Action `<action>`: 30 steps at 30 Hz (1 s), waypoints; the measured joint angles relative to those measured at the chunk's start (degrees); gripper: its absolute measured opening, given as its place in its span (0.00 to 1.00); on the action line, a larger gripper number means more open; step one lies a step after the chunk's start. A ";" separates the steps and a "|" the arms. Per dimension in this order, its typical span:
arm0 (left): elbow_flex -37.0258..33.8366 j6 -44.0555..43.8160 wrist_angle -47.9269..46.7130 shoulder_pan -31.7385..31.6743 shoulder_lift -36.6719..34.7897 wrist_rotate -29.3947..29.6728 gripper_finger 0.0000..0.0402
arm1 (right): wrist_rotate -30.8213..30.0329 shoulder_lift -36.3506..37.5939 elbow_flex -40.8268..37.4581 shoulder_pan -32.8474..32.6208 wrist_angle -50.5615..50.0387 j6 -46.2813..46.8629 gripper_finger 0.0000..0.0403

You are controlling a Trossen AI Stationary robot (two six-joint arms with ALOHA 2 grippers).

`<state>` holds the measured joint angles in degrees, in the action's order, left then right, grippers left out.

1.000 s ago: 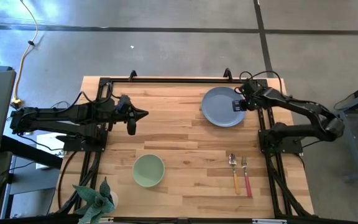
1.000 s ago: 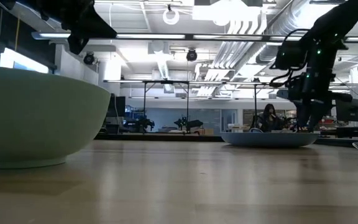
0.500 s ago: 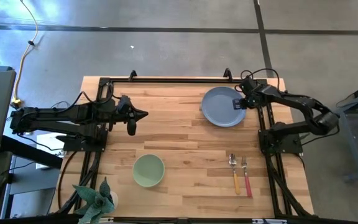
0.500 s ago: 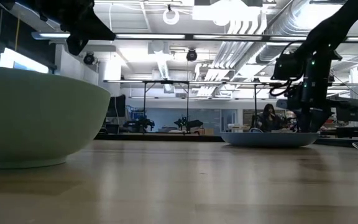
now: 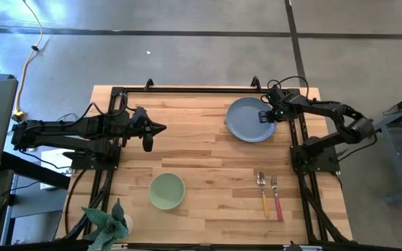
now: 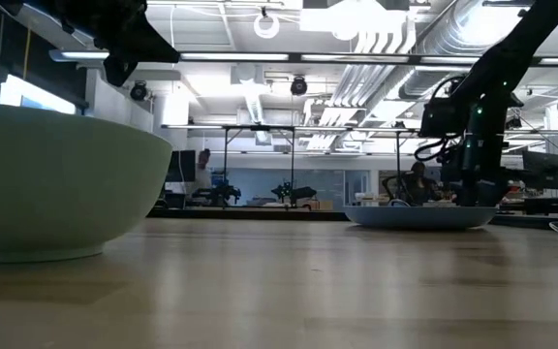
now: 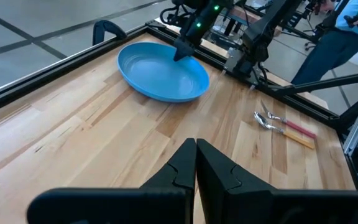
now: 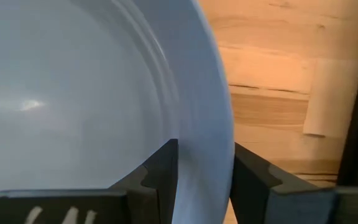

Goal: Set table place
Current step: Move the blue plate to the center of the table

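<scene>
Plate (image 5: 249, 119) sits at the far right of the tabletop (image 5: 201, 150), close to the black frame (image 5: 295, 132). Bowl (image 5: 167, 190) is near the front left; spoon (image 5: 262, 192) and fork (image 5: 276, 196) lie side by side at the front right, well apart from the plate.

Right gripper (image 5: 264, 116) is down at the plate's right edge. In the right wrist view its fingers (image 8: 160, 168) straddle the rim, one inside, one outside, a narrow gap apart; contact with the rim cannot be confirmed.

Left gripper (image 5: 160, 128) hangs above the tabletop's left side, fingers (image 7: 182, 168) pressed together, holding nothing.

Risks, as judged:
- Grip is on a thin sloped rim only; a shallow bite could let the plate slip or tilt when lifted.
- Plate pivoting from one edge may drag on the wood.
- Frame post is just beside the plate; a swing outward could knock it.
- A path toward the front passes the cutlery, which might be scattered.
</scene>
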<state>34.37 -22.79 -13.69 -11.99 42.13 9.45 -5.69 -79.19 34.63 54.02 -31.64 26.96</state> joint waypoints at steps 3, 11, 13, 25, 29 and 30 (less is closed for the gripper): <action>0.00 0.00 0.00 0.00 0.00 0.00 0.00 | 0.04 -0.73 0.15 0.00 0.19 -0.03 0.23; 0.00 0.00 0.02 0.00 0.00 0.00 0.00 | 1.42 0.57 0.20 0.02 0.41 -0.26 0.02; 0.00 0.00 0.03 0.00 0.00 0.00 0.00 | 1.72 0.87 0.17 0.02 0.39 -0.26 0.01; 0.01 -0.01 0.07 0.00 0.00 -0.02 0.00 | 8.28 5.02 0.50 -1.31 0.15 0.77 0.00; 0.00 0.00 0.07 0.00 0.00 0.00 0.00 | 8.30 8.63 0.50 -3.72 0.04 2.83 0.00; 0.00 0.00 0.09 0.00 0.00 -0.02 0.00 | 8.34 9.57 0.50 -4.48 -0.02 3.43 0.00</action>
<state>34.37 -22.79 -13.61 -11.99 42.13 9.43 2.65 -69.62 35.14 49.54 -31.66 30.39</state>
